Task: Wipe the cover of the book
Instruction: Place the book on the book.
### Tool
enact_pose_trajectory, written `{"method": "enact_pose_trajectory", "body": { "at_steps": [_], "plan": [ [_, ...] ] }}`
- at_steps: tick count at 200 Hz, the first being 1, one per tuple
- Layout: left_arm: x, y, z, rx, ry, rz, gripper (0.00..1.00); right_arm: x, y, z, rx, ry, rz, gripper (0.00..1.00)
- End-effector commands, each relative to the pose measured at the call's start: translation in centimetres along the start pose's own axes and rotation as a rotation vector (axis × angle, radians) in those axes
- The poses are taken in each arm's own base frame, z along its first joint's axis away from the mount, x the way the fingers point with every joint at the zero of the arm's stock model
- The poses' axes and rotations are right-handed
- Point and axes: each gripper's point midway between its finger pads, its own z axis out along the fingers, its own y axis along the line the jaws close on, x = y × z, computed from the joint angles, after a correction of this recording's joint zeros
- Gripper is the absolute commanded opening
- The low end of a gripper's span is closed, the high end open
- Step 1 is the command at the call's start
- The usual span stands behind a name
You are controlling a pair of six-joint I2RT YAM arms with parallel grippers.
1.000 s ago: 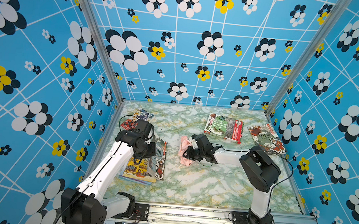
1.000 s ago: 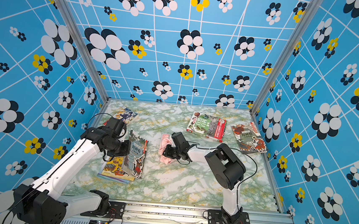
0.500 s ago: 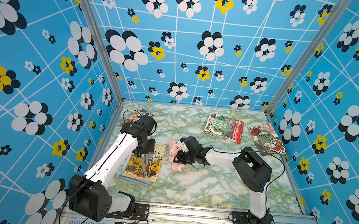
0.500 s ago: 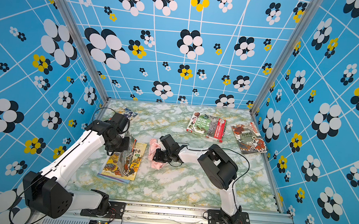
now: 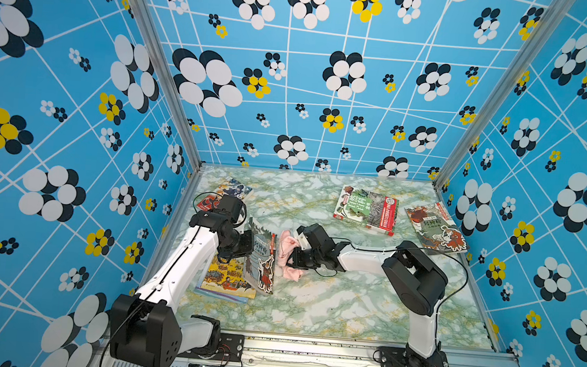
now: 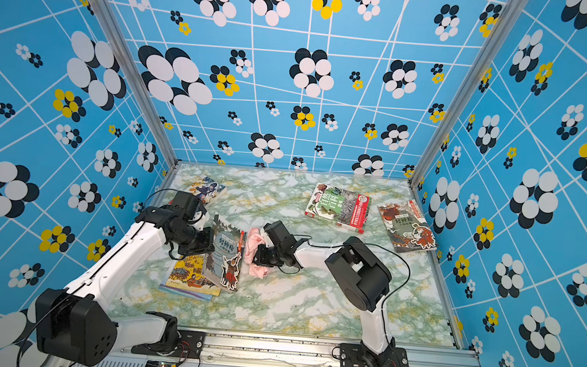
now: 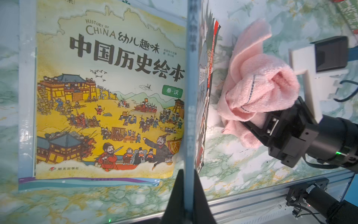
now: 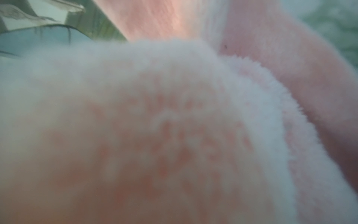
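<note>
My left gripper [image 5: 244, 247] [image 6: 209, 243] [image 7: 188, 175] is shut on the spine of a grey-blue book [image 5: 261, 260] [image 6: 226, 258] [image 7: 191, 93], holding it up on edge. Its illustrated cover faces the right arm. A pink cloth [image 5: 286, 250] [image 6: 253, 244] [image 7: 255, 87] [image 8: 174, 116] is bunched in my right gripper [image 5: 293, 261] [image 6: 258, 257], which is shut on it right beside that cover. Whether cloth and cover touch, I cannot tell. The cloth fills the right wrist view and hides the jaws.
A yellow History of China book [image 5: 221, 281] [image 6: 186, 278] [image 7: 108, 97] lies flat under the held book. Other books lie at back left [image 5: 229, 190], back centre-right [image 5: 365, 208] and far right [image 5: 435, 228]. Metal frame rails edge the marble table [image 5: 329, 302].
My right gripper has carried the cloth leftward, up to the held book. The book stood more upright half a second ago and leans lower now.
</note>
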Motion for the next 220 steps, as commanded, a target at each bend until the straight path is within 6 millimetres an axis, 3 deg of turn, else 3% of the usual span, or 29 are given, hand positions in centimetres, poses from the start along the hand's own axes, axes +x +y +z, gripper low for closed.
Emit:
{"method": "enact_pose_trajectory", "body": {
  "at_steps": [1, 53, 90, 103, 115, 129, 132, 138, 157, 168, 220],
  "plan": [
    [0.3, 2.6, 0.1, -0.143, 0.020, 0.022, 0.03, 1.3, -2.0, 0.3, 0.053, 0.044, 0.035, 0.00],
    [-1.2, 4.7, 0.5, -0.293, 0.037, 0.035, 0.07, 1.9, -0.8, 1.0, 0.043, 0.068, 0.014, 0.00],
    [-2.3, 7.5, 1.0, -0.469, 0.045, 0.042, 0.13, 3.0, 0.6, 1.7, 0.032, 0.098, -0.019, 0.00],
    [-2.7, 8.3, 1.3, -0.522, 0.056, 0.042, 0.25, 3.2, 0.9, 1.7, 0.030, 0.104, -0.029, 0.00],
    [-3.0, 9.1, 1.4, -0.580, 0.066, 0.043, 0.48, 3.3, 1.1, 1.8, 0.024, 0.113, -0.034, 0.00],
    [-3.4, 9.7, 1.6, -0.629, 0.065, 0.052, 0.67, 3.4, 1.4, 1.8, 0.016, 0.123, -0.043, 0.00],
    [-3.6, 9.8, 1.6, -0.641, 0.063, 0.055, 0.80, 3.5, 1.5, 1.8, 0.015, 0.125, -0.044, 0.00],
    [-3.9, 10.1, 1.3, -0.675, 0.054, 0.059, 0.90, 3.6, 1.7, 1.9, 0.009, 0.129, -0.050, 0.00],
    [-5.2, 10.4, 0.3, -0.739, 0.015, 0.071, 1.00, 4.1, 2.7, 2.2, -0.016, 0.144, -0.072, 0.00],
    [-6.0, 9.8, -0.2, -0.722, -0.020, 0.065, 0.99, 4.2, 3.5, 2.4, -0.044, 0.149, -0.088, 0.00],
    [-12.0, 5.5, -1.5, -0.400, -0.281, -0.050, 0.99, 4.9, 6.9, 2.6, -0.150, 0.180, -0.182, 0.00]
  ]
}}
